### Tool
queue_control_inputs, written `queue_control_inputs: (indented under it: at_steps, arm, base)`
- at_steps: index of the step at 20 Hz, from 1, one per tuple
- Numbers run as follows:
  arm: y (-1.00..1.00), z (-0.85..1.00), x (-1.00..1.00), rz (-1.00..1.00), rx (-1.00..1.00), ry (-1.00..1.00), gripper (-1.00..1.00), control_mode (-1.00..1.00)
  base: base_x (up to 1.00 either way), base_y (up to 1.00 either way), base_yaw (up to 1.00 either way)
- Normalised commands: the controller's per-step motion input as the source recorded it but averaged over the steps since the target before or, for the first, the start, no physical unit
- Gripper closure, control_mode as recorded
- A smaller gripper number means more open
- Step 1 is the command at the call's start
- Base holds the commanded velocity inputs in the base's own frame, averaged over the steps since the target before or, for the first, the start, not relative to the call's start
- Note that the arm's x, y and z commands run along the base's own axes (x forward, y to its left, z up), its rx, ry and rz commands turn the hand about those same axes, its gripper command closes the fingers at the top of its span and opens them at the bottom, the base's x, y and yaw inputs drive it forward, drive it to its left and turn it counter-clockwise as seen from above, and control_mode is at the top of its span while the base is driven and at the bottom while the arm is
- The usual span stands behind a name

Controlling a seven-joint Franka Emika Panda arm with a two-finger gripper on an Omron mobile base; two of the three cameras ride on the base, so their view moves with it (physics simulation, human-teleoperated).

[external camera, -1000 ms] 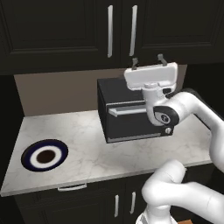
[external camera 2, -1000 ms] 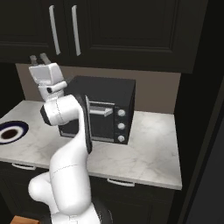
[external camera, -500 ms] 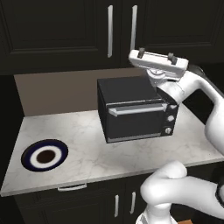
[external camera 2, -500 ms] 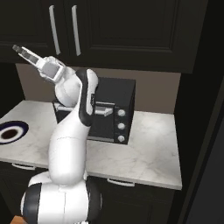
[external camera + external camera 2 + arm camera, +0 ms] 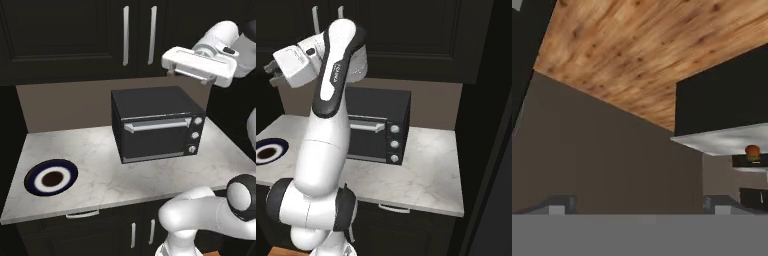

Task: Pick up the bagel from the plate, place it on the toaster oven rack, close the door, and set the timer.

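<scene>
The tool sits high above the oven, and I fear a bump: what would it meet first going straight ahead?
Probably the distant brown-grey room wall that the open tool faces; depth is unclear.

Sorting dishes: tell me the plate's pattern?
Navy rim, white ring, brown centre; plate clearest from left base view.

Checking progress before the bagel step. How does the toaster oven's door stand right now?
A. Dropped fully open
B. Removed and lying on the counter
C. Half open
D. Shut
D: the door sits flush against the toaster oven, its silver handle across the top.
</scene>
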Motion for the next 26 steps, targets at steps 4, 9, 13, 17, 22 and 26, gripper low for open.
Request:
queue_control_inputs:
  at_steps: [4, 9, 13, 17, 22, 26]
  arm:
    - [0.00, -0.98, -0.99, -0.43, -0.70, -0.56, -1.00, -1.00]
    - [0.00, -1.00, -0.55, -0.52, -0.48, -0.32, -1.00, -1.00]
    - [-0.24, -0.77, 0.07, -0.47, -0.18, -0.06, -1.00, -1.00]
    - [-0.50, -0.58, 0.15, -0.32, -0.02, 0.00, -1.00, -1.00]
    - [-0.37, -0.32, 0.41, -0.43, 0.00, 0.00, -1.00, -1.00]
    - [-0.17, -0.26, 0.70, -0.46, 0.00, 0.05, -1.00, -1.00]
  base:
    - [0.00, 0.00, 0.00]
    - [0.00, 0.00, 0.00]
    - [0.00, 0.00, 0.00]
    - [0.00, 0.00, 0.00]
    - [0.00, 0.00, 0.00]
    - [0.00, 0.00, 0.00]
